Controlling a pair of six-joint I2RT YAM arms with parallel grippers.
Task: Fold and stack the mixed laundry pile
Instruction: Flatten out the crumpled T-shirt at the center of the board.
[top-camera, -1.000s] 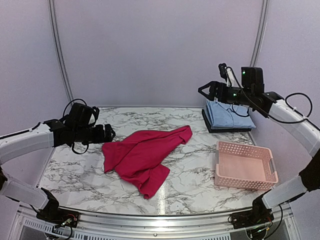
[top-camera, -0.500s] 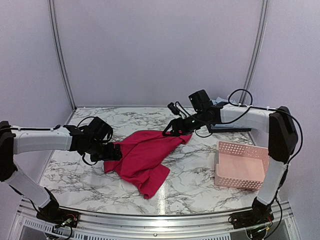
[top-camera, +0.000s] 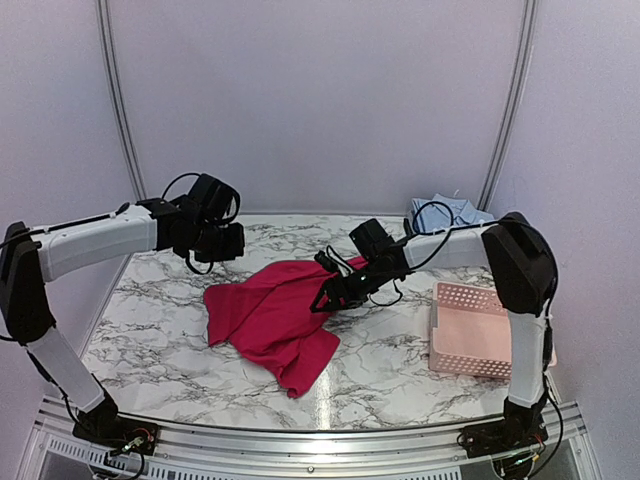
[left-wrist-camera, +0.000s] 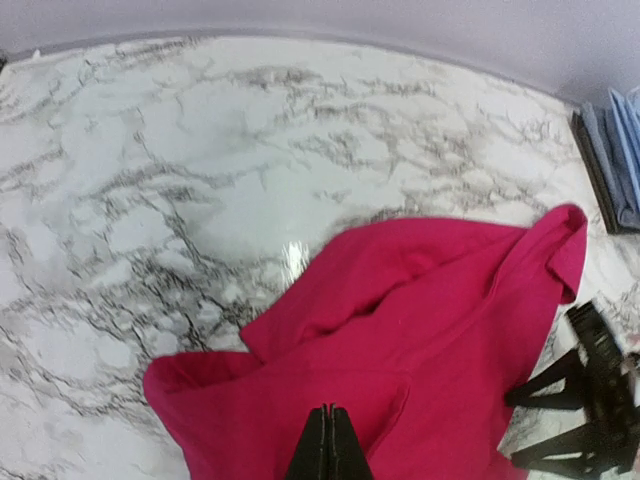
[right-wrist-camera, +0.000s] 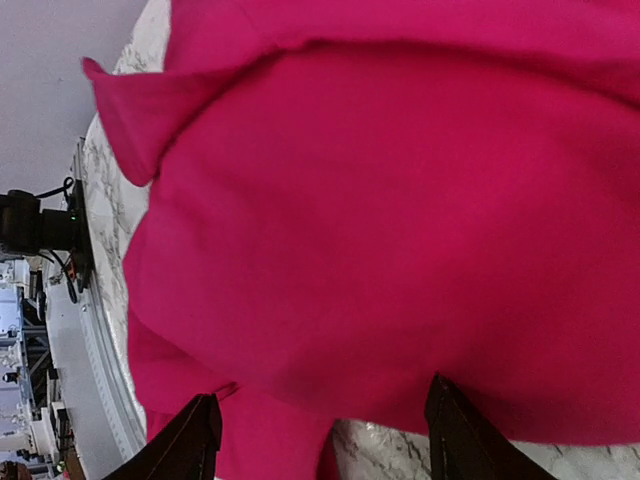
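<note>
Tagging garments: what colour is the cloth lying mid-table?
Plain magenta-red garment, no pattern. Shows best in the left wrist view.

I can read no text, label, brand, number or sign in any of my three views
</note>
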